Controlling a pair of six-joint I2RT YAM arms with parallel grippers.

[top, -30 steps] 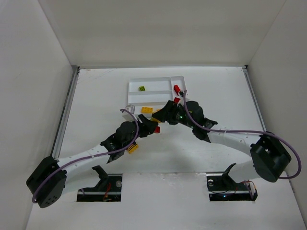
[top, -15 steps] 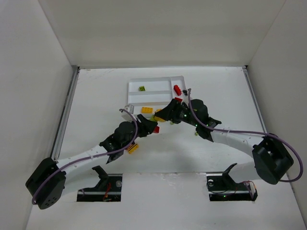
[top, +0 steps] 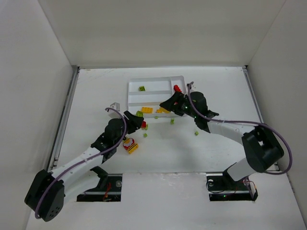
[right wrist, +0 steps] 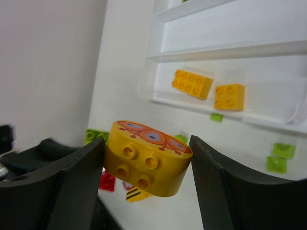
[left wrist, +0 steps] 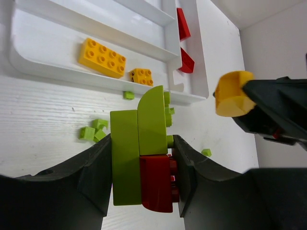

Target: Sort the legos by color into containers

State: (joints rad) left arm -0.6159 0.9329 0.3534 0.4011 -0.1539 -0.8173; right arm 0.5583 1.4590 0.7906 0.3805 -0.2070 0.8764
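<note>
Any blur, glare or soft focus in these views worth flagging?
Top external: even light, sharp, faint shadows. Left wrist: held green-and-red clump crisp, white tray bright but clear. Right wrist: yellow round brick sharp, tray behind soft.

White tray (top: 130, 85) with three long slots and one crosswise slot.
- Far slot: one green brick (top: 142, 88).
- Near slot: a long yellow brick (left wrist: 102, 57) and a small yellow brick (left wrist: 141, 75), both studs up.
- Crosswise slot: two red bricks (left wrist: 182, 24).

Tiny green bricks (left wrist: 93, 130) lie loose just outside the near wall. The left gripper (left wrist: 142, 148) clamps a green-and-red clump (left wrist: 127, 163). The right gripper (right wrist: 146, 153) clamps a rounded yellow brick (right wrist: 144, 167) with a printed top.
</note>
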